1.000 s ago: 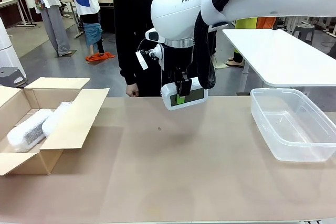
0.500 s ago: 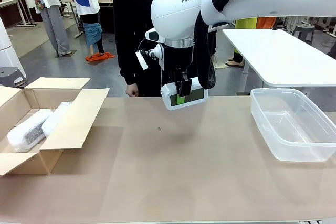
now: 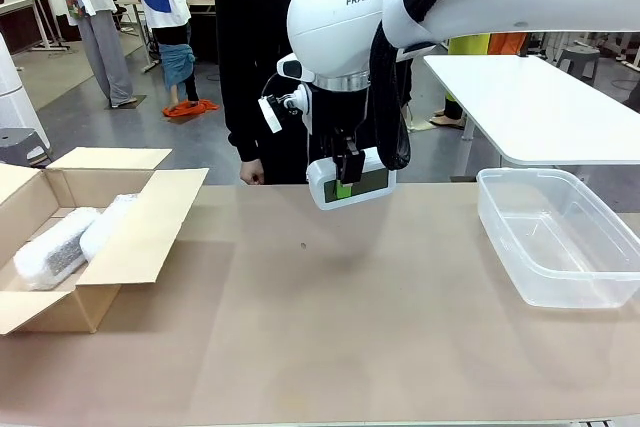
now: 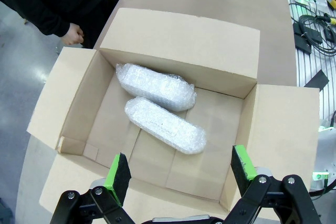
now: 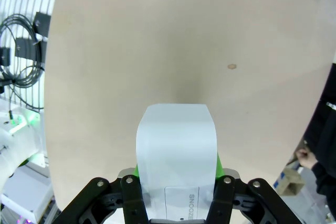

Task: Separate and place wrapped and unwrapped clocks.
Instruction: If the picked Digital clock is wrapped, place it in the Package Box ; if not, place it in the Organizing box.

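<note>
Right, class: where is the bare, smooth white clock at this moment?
In the front view, the bare, smooth white clock hangs above the table's far middle, held in the right pincer, between the open brown cardboard box and the clear plastic tub.

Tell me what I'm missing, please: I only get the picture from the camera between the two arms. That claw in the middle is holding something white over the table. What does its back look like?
Observer: The bare clock has its back hidden from view, but shows a plain white top with a small printed label, gripped by the right claw across its middle.
Operator: And the cardboard box on the left, what's inside?
Observer: Two bubble-wrapped clocks lie side by side, touching, on the floor of the cardboard box.
Operator: Is the other claw anywhere near it?
Observer: Yes, the left claw hangs above the box with its jaws wide apart, holding nothing.
</note>
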`<state>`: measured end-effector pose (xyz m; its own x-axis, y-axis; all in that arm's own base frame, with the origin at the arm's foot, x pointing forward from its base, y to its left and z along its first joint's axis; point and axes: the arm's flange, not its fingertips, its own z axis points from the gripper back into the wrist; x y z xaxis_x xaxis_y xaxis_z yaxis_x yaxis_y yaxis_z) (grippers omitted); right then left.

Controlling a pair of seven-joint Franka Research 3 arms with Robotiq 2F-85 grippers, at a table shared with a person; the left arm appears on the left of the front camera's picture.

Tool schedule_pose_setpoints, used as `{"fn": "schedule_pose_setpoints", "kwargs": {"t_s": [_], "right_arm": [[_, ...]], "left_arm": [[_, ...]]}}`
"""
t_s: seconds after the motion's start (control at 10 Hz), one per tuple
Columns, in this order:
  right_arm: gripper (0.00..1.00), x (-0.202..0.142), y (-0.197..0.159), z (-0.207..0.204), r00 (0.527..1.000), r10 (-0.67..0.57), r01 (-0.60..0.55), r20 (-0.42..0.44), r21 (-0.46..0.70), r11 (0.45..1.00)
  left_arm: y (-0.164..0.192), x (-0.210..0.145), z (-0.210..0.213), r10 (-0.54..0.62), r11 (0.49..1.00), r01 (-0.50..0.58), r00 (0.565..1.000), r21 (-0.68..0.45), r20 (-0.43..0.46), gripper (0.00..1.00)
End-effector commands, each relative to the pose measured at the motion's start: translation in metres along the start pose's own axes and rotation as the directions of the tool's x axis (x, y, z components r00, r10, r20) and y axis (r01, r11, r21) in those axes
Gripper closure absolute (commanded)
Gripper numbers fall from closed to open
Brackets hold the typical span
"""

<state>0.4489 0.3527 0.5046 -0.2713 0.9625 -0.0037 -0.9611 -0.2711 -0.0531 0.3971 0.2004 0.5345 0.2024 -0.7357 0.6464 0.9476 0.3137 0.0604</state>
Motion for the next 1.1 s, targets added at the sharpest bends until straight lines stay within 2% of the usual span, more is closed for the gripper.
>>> {"fn": "schedule_pose_setpoints", "kwargs": {"t_s": [0.0, 0.1, 0.2, 0.3, 0.6, 0.8, 0.9, 1.0], "right_arm": [[0.5, -0.002, -0.009, -0.002, 0.979, -0.199, 0.201, 0.036, -0.059, 0.978], [0.5, -0.008, -0.018, -0.004, 0.92, -0.389, 0.392, 0.051, -0.062, 0.918], [0.5, -0.016, -0.025, -0.006, 0.829, -0.556, 0.559, 0.059, -0.073, 0.826], [0.5, -0.026, -0.03, -0.008, 0.743, -0.668, 0.669, 0.043, -0.058, 0.741], [0.5, -0.075, -0.055, -0.001, 0.524, -0.852, 0.852, 0.008, -0.024, 0.524], [0.5, -0.121, -0.077, 0.009, 0.31, -0.951, 0.951, 0.006, -0.008, 0.31], [0.5, -0.147, -0.086, 0.01, 0.235, -0.972, 0.972, -0.007, 0.009, 0.234], [0.5, -0.168, -0.093, 0.009, 0.179, -0.984, 0.984, -0.02, 0.015, 0.179]], "left_arm": [[0.001, 0.0, 0.001, -0.008, 1.0, 0.008, 1.0, 0.003, 0.014, 0.0], [0.001, 0.0, 0.001, -0.008, 1.0, 0.008, 1.0, 0.003, 0.014, 0.0], [0.001, 0.0, 0.001, -0.008, 1.0, 0.008, 1.0, 0.003, 0.014, 0.0], [0.001, 0.0, 0.001, -0.008, 1.0, 0.008, 1.0, 0.003, 0.014, 0.0], [0.001, 0.0, 0.001, -0.008, 1.0, 0.008, 1.0, 0.003, 0.014, 0.0], [0.001, 0.0, 0.001, -0.008, 1.0, 0.008, 1.0, 0.003, 0.014, 0.0], [0.001, 0.0, 0.001, -0.008, 1.0, 0.008, 1.0, 0.003, 0.014, 0.0], [0.001, 0.0, 0.001, -0.008, 1.0, 0.008, 1.0, 0.003, 0.014, 0.0]]}}
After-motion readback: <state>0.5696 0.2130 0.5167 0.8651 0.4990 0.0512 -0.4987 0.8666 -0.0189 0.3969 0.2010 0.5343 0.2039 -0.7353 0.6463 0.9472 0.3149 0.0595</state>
